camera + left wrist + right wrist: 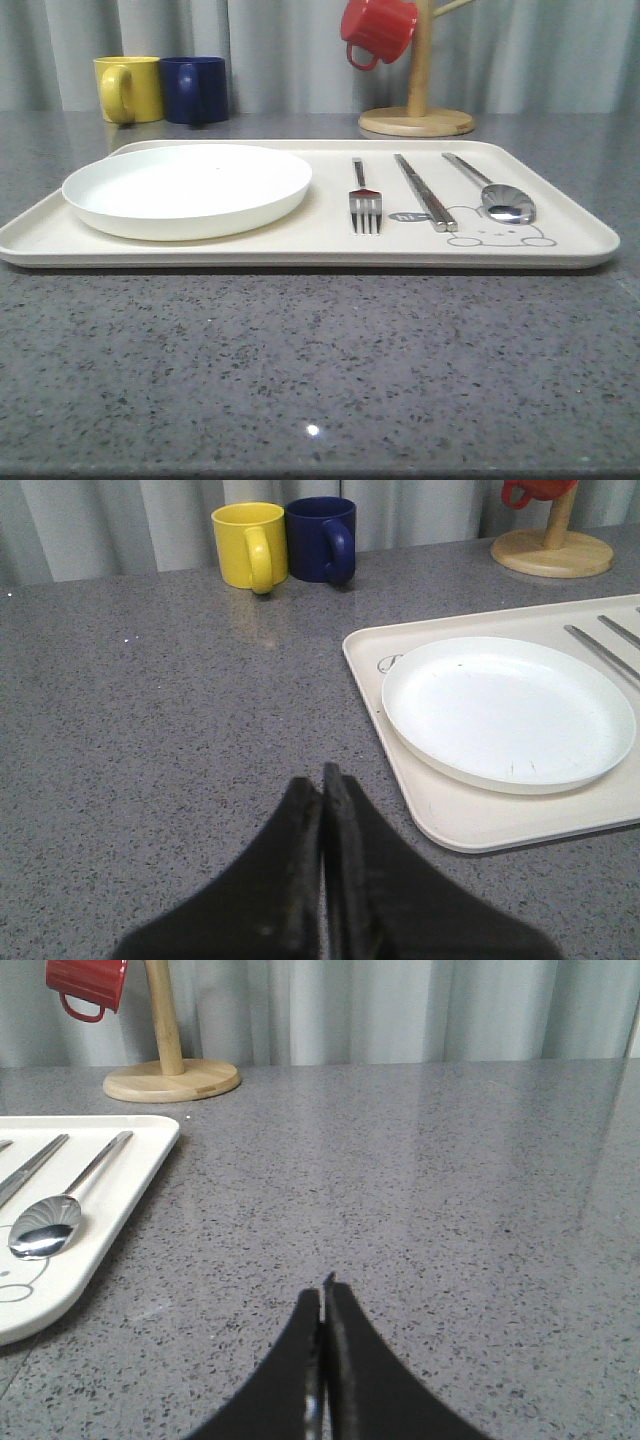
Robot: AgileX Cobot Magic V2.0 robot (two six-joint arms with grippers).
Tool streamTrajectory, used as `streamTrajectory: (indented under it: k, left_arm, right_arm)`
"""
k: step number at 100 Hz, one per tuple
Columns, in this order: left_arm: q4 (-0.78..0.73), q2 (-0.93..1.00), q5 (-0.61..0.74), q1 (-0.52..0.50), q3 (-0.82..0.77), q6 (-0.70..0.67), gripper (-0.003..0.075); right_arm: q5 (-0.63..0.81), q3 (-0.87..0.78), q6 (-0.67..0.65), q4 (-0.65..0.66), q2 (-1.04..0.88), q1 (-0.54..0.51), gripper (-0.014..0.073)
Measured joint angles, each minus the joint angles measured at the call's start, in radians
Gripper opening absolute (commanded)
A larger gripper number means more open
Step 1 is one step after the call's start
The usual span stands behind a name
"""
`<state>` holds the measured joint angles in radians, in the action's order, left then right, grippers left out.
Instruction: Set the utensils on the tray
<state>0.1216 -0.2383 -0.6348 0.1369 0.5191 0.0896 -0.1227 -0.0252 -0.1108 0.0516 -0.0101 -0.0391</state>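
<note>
The cream tray point(310, 245) lies across the middle of the grey table. On its right half lie a silver fork point(364, 200), a pair of flat chopsticks point(424, 191) and a spoon point(497, 194), side by side over the rabbit drawing. My left gripper point(321, 777) is shut and holds nothing, over bare table left of the tray point(470, 825). My right gripper point(323, 1291) is also shut and holds nothing, over bare table right of the tray point(120, 1195); the spoon point(50, 1222) lies near that edge.
A white plate point(187, 187) fills the tray's left half. A yellow mug point(129, 88) and a dark blue mug point(195, 89) stand at the back left. A wooden mug stand point(417, 110) with a red mug point(377, 30) stands at the back right.
</note>
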Motion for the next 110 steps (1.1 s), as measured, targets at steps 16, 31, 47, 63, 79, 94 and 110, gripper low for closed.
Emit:
streamTrajectory:
  k: [16, 31, 47, 63, 79, 94, 110]
  left_arm:
    - [0.0, 0.0, 0.0, 0.0, 0.0, 0.0, -0.0019]
    - [0.0, 0.0, 0.0, 0.0, 0.0, 0.0, -0.0019]
    - [0.0, 0.0, 0.0, 0.0, 0.0, 0.0, -0.0019]
    - [-0.003, 0.0, 0.0, 0.0, 0.0, 0.0, -0.0019]
    - [-0.08, 0.0, 0.041, 0.0, -0.011, -0.041, -0.0019]
    - [-0.176, 0.004, 0.204, -0.025, -0.098, -0.146, -0.0019]
    - [-0.171, 0.053, 0.389, -0.084, -0.257, -0.16, -0.0019]
  right_arm:
    - [0.0, 0.0, 0.0, 0.0, 0.0, 0.0, -0.0069]
    - [0.0, 0.0, 0.0, 0.0, 0.0, 0.0, -0.0069]
    - [0.0, 0.0, 0.0, 0.0, 0.0, 0.0, -0.0069]
    - [0.0, 0.0, 0.0, 0.0, 0.0, 0.0, -0.0069]
    - [0.0, 0.0, 0.0, 0.0, 0.0, 0.0, -0.0069]
    - [0.0, 0.0, 0.0, 0.0, 0.0, 0.0, -0.0069]
    - [0.0, 0.0, 0.0, -0.001, 0.0, 0.0, -0.0069]
